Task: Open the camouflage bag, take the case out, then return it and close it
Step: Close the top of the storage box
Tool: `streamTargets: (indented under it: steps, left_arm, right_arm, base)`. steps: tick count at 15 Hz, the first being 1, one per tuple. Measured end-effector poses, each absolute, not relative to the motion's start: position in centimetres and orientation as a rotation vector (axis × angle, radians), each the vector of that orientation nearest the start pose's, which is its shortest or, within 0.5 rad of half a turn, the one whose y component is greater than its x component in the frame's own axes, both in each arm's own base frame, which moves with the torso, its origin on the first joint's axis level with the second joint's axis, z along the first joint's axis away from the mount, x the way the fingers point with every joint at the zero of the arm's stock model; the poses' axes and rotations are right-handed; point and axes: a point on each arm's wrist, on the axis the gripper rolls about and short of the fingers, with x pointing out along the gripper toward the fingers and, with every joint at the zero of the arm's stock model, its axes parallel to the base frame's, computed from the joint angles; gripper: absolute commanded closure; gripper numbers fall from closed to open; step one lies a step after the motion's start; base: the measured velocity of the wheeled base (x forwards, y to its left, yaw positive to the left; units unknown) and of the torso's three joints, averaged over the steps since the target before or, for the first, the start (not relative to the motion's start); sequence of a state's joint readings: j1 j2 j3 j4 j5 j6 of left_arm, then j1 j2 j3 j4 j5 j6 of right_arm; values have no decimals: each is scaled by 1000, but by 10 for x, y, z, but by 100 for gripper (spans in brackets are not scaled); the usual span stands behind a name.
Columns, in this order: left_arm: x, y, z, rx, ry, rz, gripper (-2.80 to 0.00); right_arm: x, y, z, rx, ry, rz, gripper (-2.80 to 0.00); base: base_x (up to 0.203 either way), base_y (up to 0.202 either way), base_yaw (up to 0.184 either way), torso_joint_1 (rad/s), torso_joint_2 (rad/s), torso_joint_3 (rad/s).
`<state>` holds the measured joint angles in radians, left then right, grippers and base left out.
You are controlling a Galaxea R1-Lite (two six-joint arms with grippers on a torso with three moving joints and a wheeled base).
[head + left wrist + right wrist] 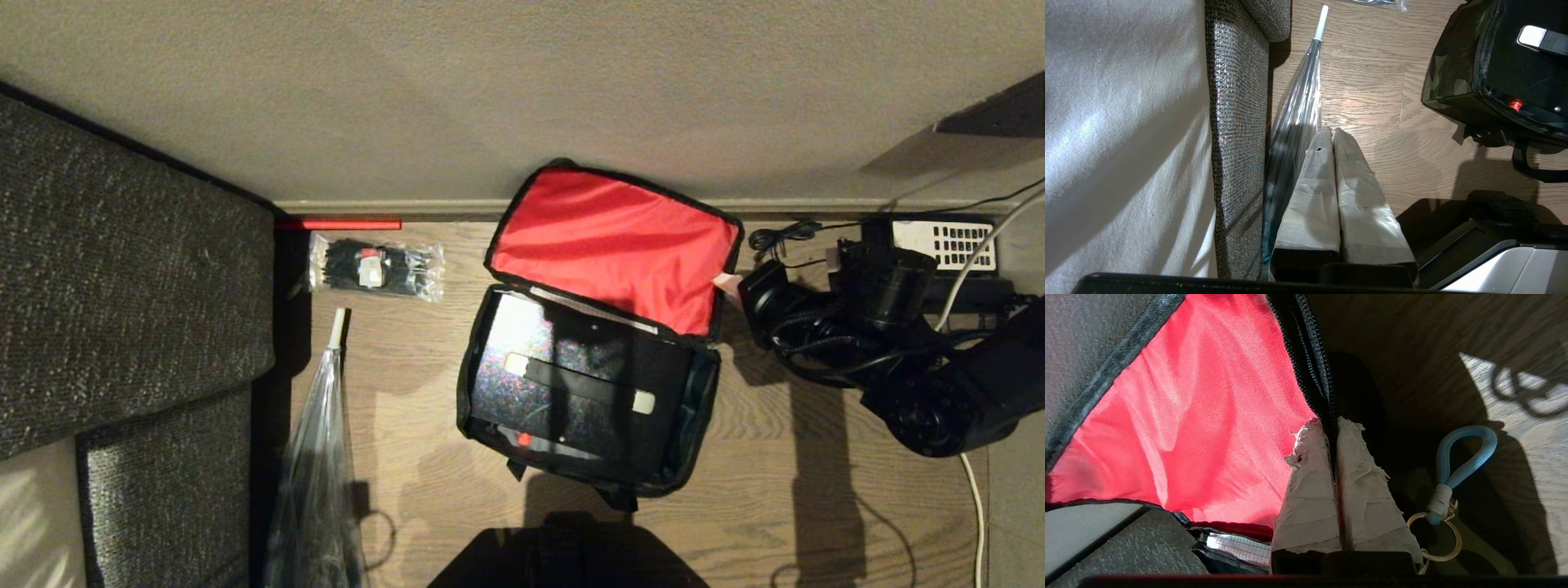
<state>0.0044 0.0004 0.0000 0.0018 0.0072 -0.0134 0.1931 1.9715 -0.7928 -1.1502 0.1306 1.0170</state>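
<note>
Camouflage bag [690, 408] sits open on the wood floor [816, 506], near the middle, close to the wall's skirting. Lid [612, 245] is flipped back toward the wall, red lining up and leaning against it.

Case [571, 384] is inside the bag, lying flat, speckled top up. Black strap handle [580, 384] with pale ends runs across the top; small red clasp [523, 439] on the near edge.

Right hand [1336, 428]: taped fingers [1310, 490] pressed together on the lid's black zip edge at its right side, one finger on the red lining side, the other on the outside. So it's pinching the lid rim. In the head view only the pale fingertip shows at the lid's right corner, with the arm's black bulk to the right of the bag. A blue loop on a brass key ring [1453, 465] hangs beside the fingers on the outside of the bag.

Left hand [1333, 132]: parked high, well left of the bag, fingers pressed together, holding nothing. It points along the floor beside a clear folded umbrella [1294, 118] lying against the grey sofa [1237, 122].

Other stuff on the floor: clear packet of black items [375, 268] left of the lid near the skirting, a red strip [339, 223] at the skirting above it, a black telephone with white keypad [939, 245] and cables at the right by the wall.
</note>
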Motion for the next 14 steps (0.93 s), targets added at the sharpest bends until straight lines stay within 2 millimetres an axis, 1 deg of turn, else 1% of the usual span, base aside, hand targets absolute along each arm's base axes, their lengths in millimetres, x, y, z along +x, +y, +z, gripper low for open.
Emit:
streamTargets:
  steps: [7, 10, 14]
  left_arm:
    - [-23, 0, 75, -13, 2, 12, 0]
    - [-23, 0, 75, -13, 2, 12, 0]
    - [-23, 0, 75, -13, 2, 12, 0]
  right_arm:
    - [337, 70, 153, 1009, 185, 306, 0]
    - [320, 71, 166, 1013, 213, 325, 0]
    - [293, 76, 171, 1012, 314, 330, 0]
  base:
    - [0, 0, 0, 0, 0, 0]
    - [0, 0, 0, 0, 0, 0]
    - [0, 0, 0, 0, 0, 0]
